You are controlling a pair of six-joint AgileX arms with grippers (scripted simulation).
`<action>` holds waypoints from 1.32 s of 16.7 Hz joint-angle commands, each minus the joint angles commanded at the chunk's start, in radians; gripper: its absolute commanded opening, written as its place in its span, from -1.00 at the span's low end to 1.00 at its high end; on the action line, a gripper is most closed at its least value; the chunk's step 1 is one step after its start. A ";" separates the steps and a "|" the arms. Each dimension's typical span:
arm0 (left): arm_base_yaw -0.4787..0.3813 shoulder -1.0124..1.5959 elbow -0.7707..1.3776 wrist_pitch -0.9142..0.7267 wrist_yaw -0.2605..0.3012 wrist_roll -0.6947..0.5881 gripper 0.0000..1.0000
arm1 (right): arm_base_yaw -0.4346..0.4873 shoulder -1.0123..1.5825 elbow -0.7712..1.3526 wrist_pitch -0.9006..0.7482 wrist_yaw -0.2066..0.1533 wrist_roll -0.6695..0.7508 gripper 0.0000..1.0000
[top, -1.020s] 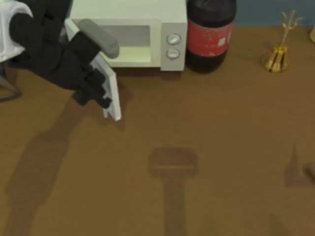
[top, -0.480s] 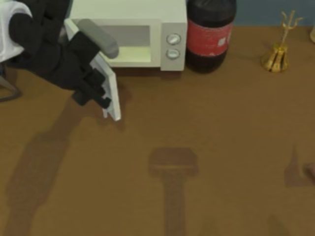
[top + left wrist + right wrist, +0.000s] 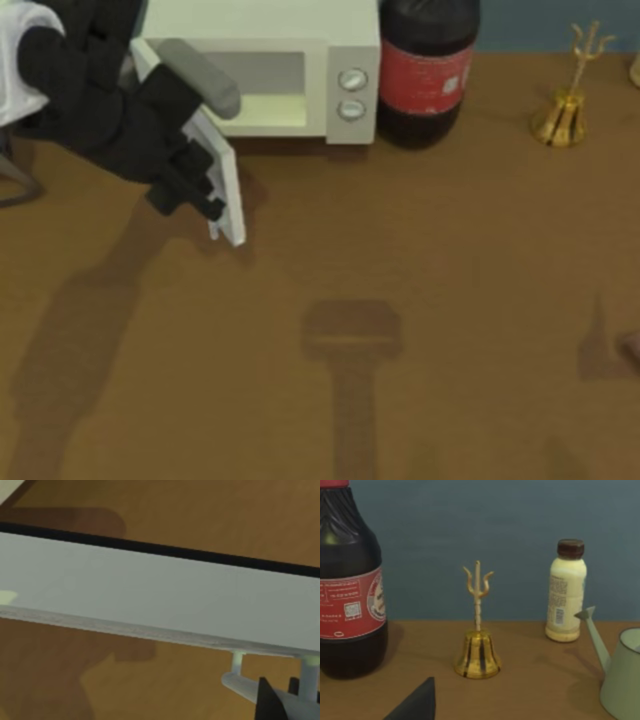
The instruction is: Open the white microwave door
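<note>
The white microwave (image 3: 300, 25) stands at the back of the table, left of centre, its cream interior (image 3: 265, 100) exposed. Its door (image 3: 233, 200) is swung out toward the front, edge-on in the top view. My left gripper (image 3: 200, 195) is shut on the door's handle (image 3: 242, 684). In the left wrist view the door (image 3: 150, 590) fills the frame as a broad white panel, with my left gripper (image 3: 282, 700) dark on either side of the handle bar. My right gripper (image 3: 405, 712) is parked at the front of the table, right of centre, and stands open; only one dark fingertip (image 3: 420, 702) shows.
A dark bottle with a red label (image 3: 428, 65) stands right against the microwave's knob panel (image 3: 351, 95). A gold bell (image 3: 565, 110) sits at the back right. The right wrist view also shows a cream bottle (image 3: 566, 592) and a pale watering can (image 3: 620, 675).
</note>
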 joint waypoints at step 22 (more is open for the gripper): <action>0.067 -0.010 0.000 -0.052 0.066 0.162 -1.00 | 0.000 0.000 0.000 0.000 0.000 0.000 1.00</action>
